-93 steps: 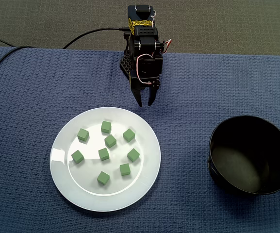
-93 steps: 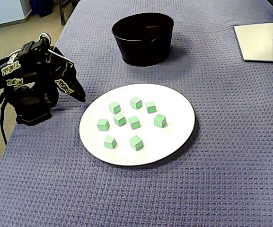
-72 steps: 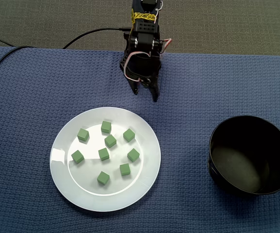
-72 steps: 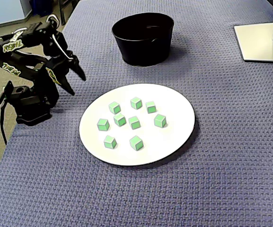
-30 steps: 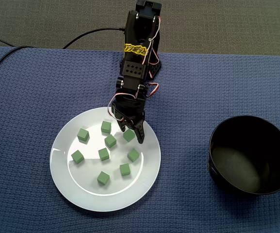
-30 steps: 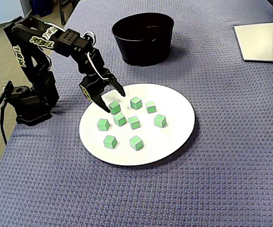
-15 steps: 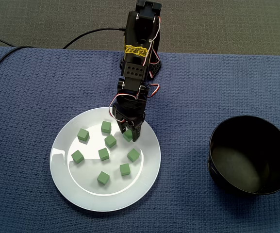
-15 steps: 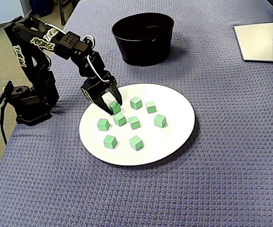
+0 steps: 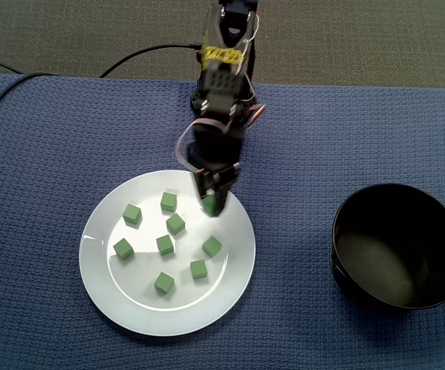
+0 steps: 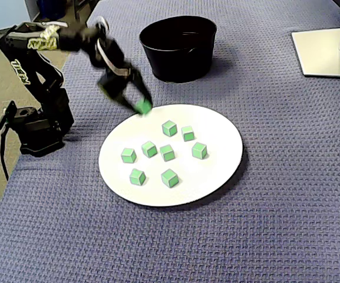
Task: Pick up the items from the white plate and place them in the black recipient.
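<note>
Shows end effector (image 9: 212, 202) pinching one green cube (image 10: 143, 107), held aloft above the rim of the white plate (image 9: 99, 270). Shows eight more green cubes (image 9: 166, 245) lying on the plate, below the end effector. Locates black recipient (image 9: 345, 254) well apart, rightward of the end effector in a fixed view, on the blue surface (image 9: 52, 139).

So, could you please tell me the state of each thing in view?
gripper: shut on held green cube, raised.
held green cube: pinched, in the air.
white plate: flat on the cloth.
eight loose cubes: resting on the plate, apart.
black recipient: upright, empty.
</note>
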You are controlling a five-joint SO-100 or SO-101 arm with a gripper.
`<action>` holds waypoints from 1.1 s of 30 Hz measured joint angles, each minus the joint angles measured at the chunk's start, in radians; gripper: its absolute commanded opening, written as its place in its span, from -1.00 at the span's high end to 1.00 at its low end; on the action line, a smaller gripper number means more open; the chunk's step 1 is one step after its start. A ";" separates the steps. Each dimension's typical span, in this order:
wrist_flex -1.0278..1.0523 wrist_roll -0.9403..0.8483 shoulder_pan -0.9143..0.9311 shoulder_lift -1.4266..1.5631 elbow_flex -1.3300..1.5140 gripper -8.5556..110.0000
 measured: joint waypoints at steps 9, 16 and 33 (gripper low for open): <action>0.453 0.319 -0.387 -0.218 -0.784 0.86; 0.724 0.293 -0.578 -0.853 -1.582 0.86; 0.626 0.196 -0.719 -1.293 -1.810 0.64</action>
